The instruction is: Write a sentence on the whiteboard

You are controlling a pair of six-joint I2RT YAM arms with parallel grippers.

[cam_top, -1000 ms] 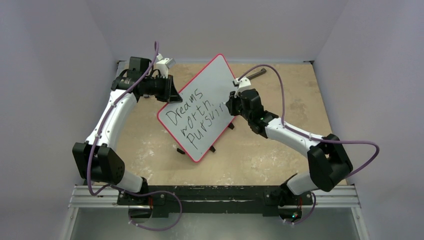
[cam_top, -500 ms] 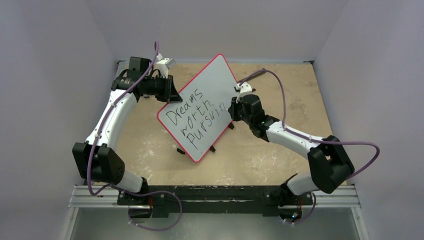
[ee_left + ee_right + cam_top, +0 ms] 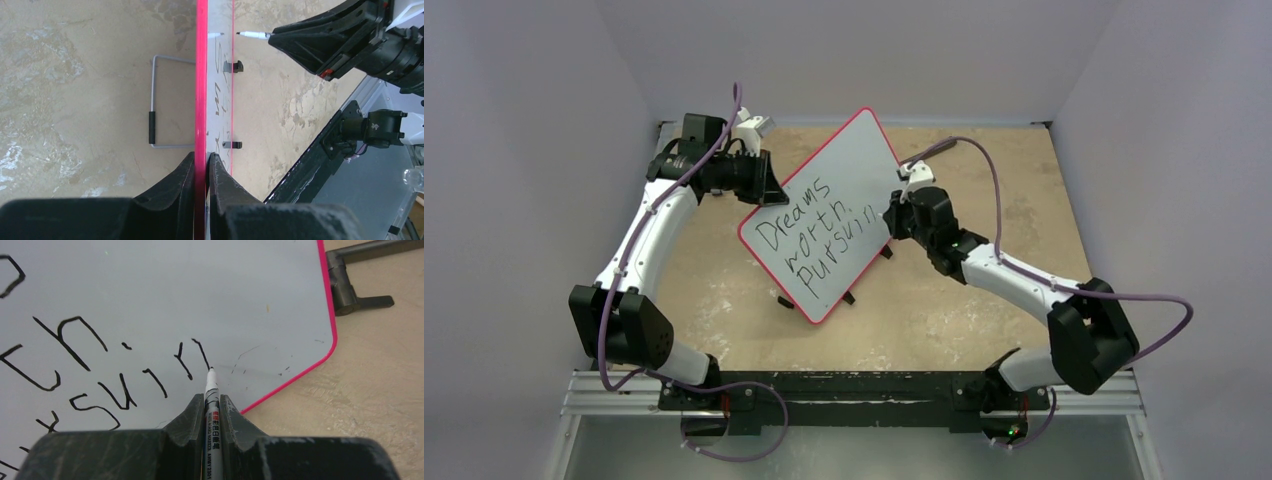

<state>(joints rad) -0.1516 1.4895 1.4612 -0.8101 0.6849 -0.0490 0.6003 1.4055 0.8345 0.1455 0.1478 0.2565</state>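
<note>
The whiteboard [image 3: 849, 165], red-rimmed, stands tilted on the table. It bears the sentence [image 3: 809, 235] in black: "Dreams worth pursuin" in three lines. My left gripper [image 3: 769, 187] is shut on the board's upper left rim; the left wrist view shows both fingers [image 3: 201, 156] pinching the red edge [image 3: 201, 75]. My right gripper [image 3: 890, 213] is shut on a white marker [image 3: 211, 387]. The marker's tip is just off the board at the end of the last "n" stroke [image 3: 200, 352], near the lower right rim. The third line's letters [image 3: 105, 400] show in the right wrist view.
A wire stand [image 3: 152, 107] sits behind the board, and small black clips [image 3: 233, 65] sit on its front edge. A dark tool [image 3: 936, 150] lies at the back, also in the right wrist view [image 3: 350, 285]. The arms' base rail [image 3: 854, 390] runs along the near edge.
My right gripper has moved a little down and right along the third line, and the last letter has gained its closing stroke. The left arm and the board have not moved.
</note>
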